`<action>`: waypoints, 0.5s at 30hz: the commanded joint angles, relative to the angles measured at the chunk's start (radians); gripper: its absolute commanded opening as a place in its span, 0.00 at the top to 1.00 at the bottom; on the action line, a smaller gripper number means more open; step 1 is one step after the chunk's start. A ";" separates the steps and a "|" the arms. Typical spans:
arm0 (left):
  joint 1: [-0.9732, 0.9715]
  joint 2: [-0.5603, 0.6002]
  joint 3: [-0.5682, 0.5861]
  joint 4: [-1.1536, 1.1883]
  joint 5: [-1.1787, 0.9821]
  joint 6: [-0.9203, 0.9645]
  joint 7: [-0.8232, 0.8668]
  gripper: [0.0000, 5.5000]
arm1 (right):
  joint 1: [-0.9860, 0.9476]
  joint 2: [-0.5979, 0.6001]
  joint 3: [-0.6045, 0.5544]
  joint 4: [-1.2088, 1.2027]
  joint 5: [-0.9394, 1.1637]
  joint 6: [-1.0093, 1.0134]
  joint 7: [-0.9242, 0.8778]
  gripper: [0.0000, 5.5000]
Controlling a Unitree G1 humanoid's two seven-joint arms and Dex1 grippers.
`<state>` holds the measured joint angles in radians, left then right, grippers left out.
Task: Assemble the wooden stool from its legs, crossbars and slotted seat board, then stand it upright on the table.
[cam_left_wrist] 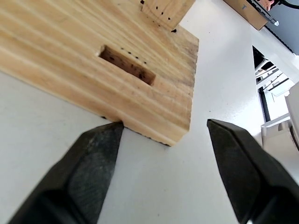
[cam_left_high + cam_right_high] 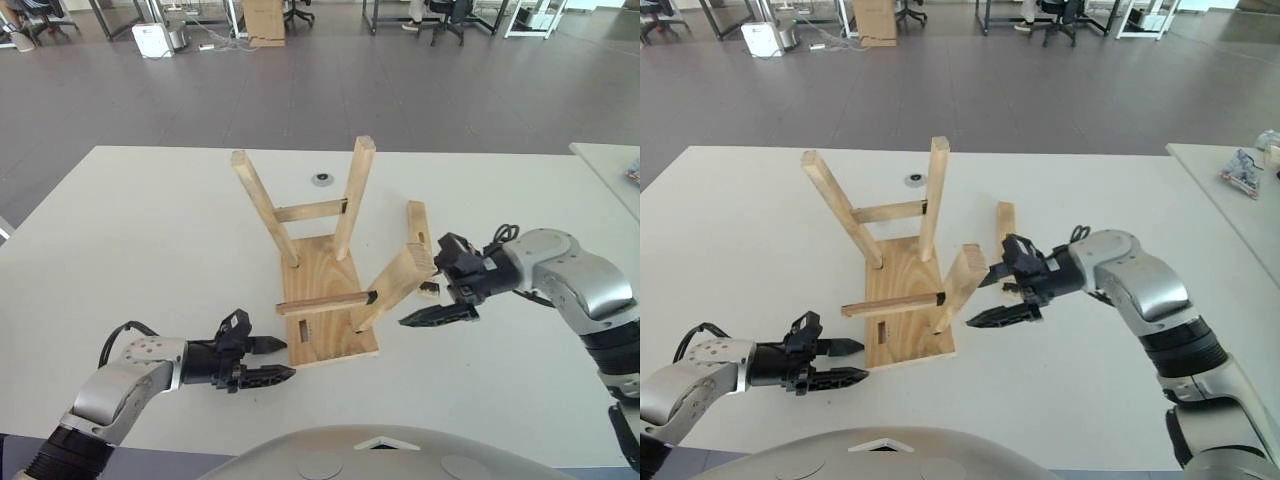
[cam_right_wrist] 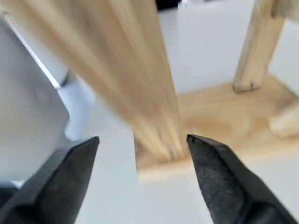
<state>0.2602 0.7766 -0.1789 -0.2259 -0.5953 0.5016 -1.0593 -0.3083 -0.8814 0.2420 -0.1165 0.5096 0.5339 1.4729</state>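
The slotted seat board (image 2: 322,300) lies flat on the white table (image 2: 150,230). Two legs (image 2: 262,205) (image 2: 352,195) stand up from its far end, joined by a crossbar (image 2: 310,211). A third leg (image 2: 396,283) leans over the board's near right corner, with a second crossbar (image 2: 324,303) sticking out of it. The fourth leg (image 2: 417,222) lies on the table behind. My right gripper (image 2: 420,292) is open, and the leaning leg (image 3: 140,93) sits just in front of its fingers (image 3: 219,177). My left gripper (image 2: 272,360) is open at the board's near left corner (image 1: 173,126), beside an empty slot (image 1: 127,64).
A round grommet (image 2: 322,179) sits in the table beyond the stool. The lying leg has a dark near end. A second table (image 2: 612,170) stands at the right. The table's left and front right have free room.
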 commanded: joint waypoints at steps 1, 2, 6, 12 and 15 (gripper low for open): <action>0.076 -0.009 -0.034 0.111 0.093 0.011 0.053 0.40 | -0.014 -0.070 -0.005 0.122 -0.117 -0.099 0.015 0.35; 0.082 -0.013 -0.034 0.125 0.098 -0.001 0.053 0.40 | -0.032 -0.059 -0.011 0.166 -0.165 -0.122 -0.041 0.35; 0.094 -0.034 -0.033 0.185 0.098 -0.038 0.050 0.40 | -0.148 0.102 -0.095 0.281 -0.261 0.034 -0.441 0.35; 0.070 -0.032 -0.036 0.264 0.118 -0.081 0.017 0.40 | -0.139 0.348 -0.181 0.340 -0.311 0.219 -0.865 0.35; 0.062 -0.039 -0.048 0.291 0.131 -0.101 0.012 0.40 | -0.119 0.480 -0.254 0.345 -0.285 0.326 -1.023 0.35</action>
<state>0.2688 0.7210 -0.1758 -0.0883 -0.6162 0.3352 -1.1261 -0.4450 -0.4764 0.0441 0.2221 0.2063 0.7820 0.5420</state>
